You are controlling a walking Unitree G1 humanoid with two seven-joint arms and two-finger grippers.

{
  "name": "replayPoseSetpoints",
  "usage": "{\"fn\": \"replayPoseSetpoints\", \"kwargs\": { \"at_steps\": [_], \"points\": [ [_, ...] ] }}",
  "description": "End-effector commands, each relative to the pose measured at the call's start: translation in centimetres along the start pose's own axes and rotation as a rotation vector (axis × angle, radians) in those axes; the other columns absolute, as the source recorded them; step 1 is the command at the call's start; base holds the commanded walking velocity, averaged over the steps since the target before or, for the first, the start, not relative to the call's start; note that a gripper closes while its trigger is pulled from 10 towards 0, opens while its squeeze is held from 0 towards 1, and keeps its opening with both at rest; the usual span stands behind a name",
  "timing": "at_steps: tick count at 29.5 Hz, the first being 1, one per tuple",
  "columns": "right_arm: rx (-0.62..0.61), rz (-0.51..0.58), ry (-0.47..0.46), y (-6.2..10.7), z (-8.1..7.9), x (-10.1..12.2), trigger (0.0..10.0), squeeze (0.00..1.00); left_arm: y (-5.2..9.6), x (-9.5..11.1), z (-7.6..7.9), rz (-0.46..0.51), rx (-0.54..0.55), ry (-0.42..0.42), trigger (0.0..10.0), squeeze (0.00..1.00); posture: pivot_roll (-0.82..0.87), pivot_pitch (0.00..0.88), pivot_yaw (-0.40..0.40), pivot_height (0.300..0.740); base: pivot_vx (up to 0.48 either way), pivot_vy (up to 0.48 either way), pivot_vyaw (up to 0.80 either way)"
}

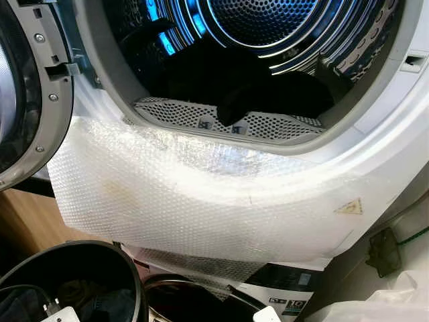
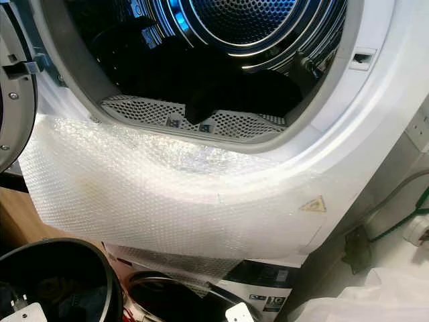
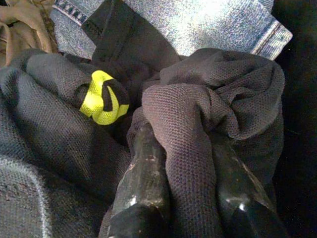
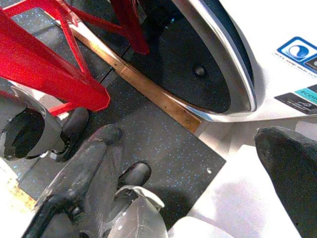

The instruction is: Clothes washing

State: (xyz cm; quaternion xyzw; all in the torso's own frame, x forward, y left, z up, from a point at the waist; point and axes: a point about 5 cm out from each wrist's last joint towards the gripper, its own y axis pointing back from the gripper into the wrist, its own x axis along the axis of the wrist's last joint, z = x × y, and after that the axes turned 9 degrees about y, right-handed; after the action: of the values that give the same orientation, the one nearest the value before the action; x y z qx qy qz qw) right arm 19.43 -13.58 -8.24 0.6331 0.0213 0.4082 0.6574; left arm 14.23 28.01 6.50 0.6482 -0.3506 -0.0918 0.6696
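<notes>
I am looking into one open drum, lit blue at the back; its lower interior is so dark that I can only make out one black garment lying against the perforated lint screen at the lip. How many pieces lie behind it I cannot tell. The machine door is being cut off by the frame edge at the left. One sheet of bubble wrap is hanging over the white front panel below the opening. At the bottom, one black basket is only partly showing, contents indistinct.

In the left wrist view, the left gripper is sitting pressed into a laundry pile, its two fingers closed on a fold of dark mesh shirt. One yellow-and-black item and one piece of blue denim are lying just beyond.

In the right wrist view, the right gripper is pointing down at the speckled floor with its two fingers spread wide, gripping nothing. One red frame is standing nearby.
</notes>
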Motion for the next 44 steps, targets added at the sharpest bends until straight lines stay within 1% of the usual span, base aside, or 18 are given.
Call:
{"fn": "replayPoseSetpoints", "kwargs": {
  "at_steps": [1,11,14,15,17,19,20,22,23,26,30,31,32,34,40,42,43,44],
  "points": [
    [0.007,-0.006,0.007,0.0,0.0,0.1,10.0,0.00,0.2,-0.1,0.1,0.004,-0.002,0.016,0.0,0.00,0.42,0.000,-0.045,0.740,0.000,0.000,0.00],
    [0.010,0.005,0.012,-0.1,-0.1,0.6,10.0,0.00,1.0,0.7,-0.4,0.045,0.037,0.016,0.0,0.00,0.42,0.000,-0.042,0.740,0.000,0.000,0.00],
    [0.011,0.006,0.011,-0.1,-0.1,0.6,10.0,0.00,1.3,1.8,-0.3,0.110,0.018,0.031,0.0,0.00,0.42,0.000,-0.037,0.740,0.000,0.000,0.00],
    [0.011,0.005,0.009,-0.1,-0.2,0.6,10.0,0.00,1.6,2.6,-0.3,0.168,0.010,0.053,0.0,0.00,0.42,0.000,-0.036,0.740,0.000,0.000,0.00],
    [0.011,0.004,0.007,-0.1,-0.2,0.6,10.0,0.00,2.0,3.4,-0.5,0.219,0.012,0.074,0.0,0.00,0.42,0.000,-0.036,0.740,0.000,0.000,0.00],
    [0.011,0.001,0.004,-0.1,-0.2,0.4,10.0,0.00,3.1,4.6,-1.5,0.300,0.067,0.109,0.0,0.00,0.41,0.000,-0.033,0.740,0.000,0.000,0.00],
    [0.011,0.001,0.004,-0.1,-0.2,0.4,10.0,0.00,3.1,4.6,-1.5,0.300,0.067,0.109,0.0,0.00,0.41,0.000,-0.033,0.740,0.000,0.000,0.00],
    [0.008,-0.001,-0.001,-0.1,-0.2,0.3,10.0,0.00,4.8,5.6,-2.9,0.368,0.175,0.151,0.0,0.00,0.40,0.000,-0.031,0.740,0.000,0.000,0.00],
    [0.008,-0.001,-0.001,-0.1,-0.2,0.3,10.0,0.00,4.8,5.6,-2.9,0.368,0.175,0.151,0.0,0.00,0.40,0.000,-0.031,0.740,0.000,0.000,0.00],
    [0.006,-0.002,-0.004,-0.1,-0.2,0.2,10.0,0.00,6.7,6.4,-3.5,0.439,0.239,0.169,0.0,0.00,0.40,0.000,-0.031,0.740,0.000,0.000,0.00],
    [0.008,-0.004,-0.002,0.0,-0.2,0.2,10.0,0.00,8.5,7.7,-2.0,0.577,0.112,0.181,0.0,0.00,0.41,0.000,-0.035,0.740,0.000,0.000,0.00],
    [0.010,-0.004,0.002,0.0,-0.2,0.2,10.0,0.00,9.3,8.1,-1.7,0.635,0.078,0.185,0.0,0.00,0.42,0.000,-0.038,0.740,0.000,0.000,0.00],
    [0.010,-0.004,0.002,0.0,-0.2,0.2,10.0,0.00,9.3,8.1,-1.7,0.635,0.078,0.185,0.0,0.00,0.42,0.000,-0.038,0.740,0.000,0.000,0.00],
    [0.015,-0.001,0.010,-0.1,-0.3,0.3,10.0,0.00,10.4,8.3,-1.5,0.723,0.009,0.203,0.0,0.00,0.43,0.000,-0.040,0.740,0.000,0.000,0.00],
    [0.022,0.007,0.019,-0.1,-0.4,0.7,10.0,0.00,11.9,7.8,-1.7,0.786,-0.035,0.226,0.0,0.00,0.43,0.000,-0.040,0.740,0.000,0.000,0.00],
    [0.024,0.008,0.023,-0.1,-0.5,0.8,10.0,0.00,12.7,8.1,-1.3,0.827,-0.082,0.202,0.0,0.00,0.44,0.000,-0.040,0.740,0.000,0.000,0.00],
    [0.026,0.008,0.028,-0.1,-0.5,0.8,10.0,0.00,13.7,8.9,-0.2,0.909,-0.173,0.125,0.0,0.00,0.44,0.000,-0.040,0.740,0.000,0.000,0.00],
    [0.027,0.008,0.029,-0.1,-0.5,0.8,10.0,0.00,14.1,9.3,0.4,0.955,-0.237,0.095,0.0,0.00,0.44,0.000,-0.039,0.740,0.000,0.000,0.00]
  ]
}}
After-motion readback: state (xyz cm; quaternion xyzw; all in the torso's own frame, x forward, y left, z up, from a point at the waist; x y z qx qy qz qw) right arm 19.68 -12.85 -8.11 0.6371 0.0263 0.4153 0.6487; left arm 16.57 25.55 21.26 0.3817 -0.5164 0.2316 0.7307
